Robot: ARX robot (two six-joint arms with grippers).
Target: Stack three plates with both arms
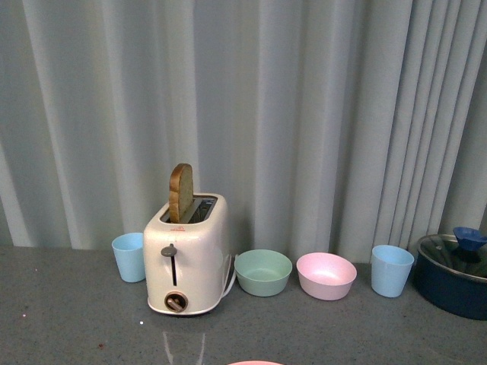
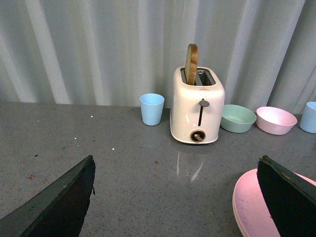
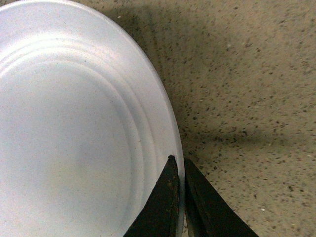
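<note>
Right gripper (image 3: 180,197) is pinched tight on the rim of the pale blue round matte plate (image 3: 74,128), with one black finger over the inner face and one outside the edge. The plate spreads away from the fingertips above the grey speckled tabletop (image 3: 247,74); I cannot tell whether it is lifted clear.

The left gripper (image 2: 173,197) hangs low over the same tabletop, its fingers spread wide with nothing between them. Just beside it, on the side toward the bowls, the pink round matte plate (image 2: 249,210) lies flat, partly hidden by one finger. In the front view only a sliver of its rim shows at the near edge, midway between the arms.

I judge the pink plate the likely base, so the blue plate would need to come inward from the robot's right. No cream plate shows in any view.

Well behind stands a cream two-slot toaster (image 1: 188,258) with a brown slice of bread (image 1: 181,192) upright in it and a pale blue cup (image 1: 129,256) to its left. To its right are a small green bowl (image 1: 263,272), a small pink bowl (image 1: 326,275), a second pale blue cup (image 1: 392,270) and a dark blue pot with a glass lid (image 1: 454,277). None seems to block the way.
</note>
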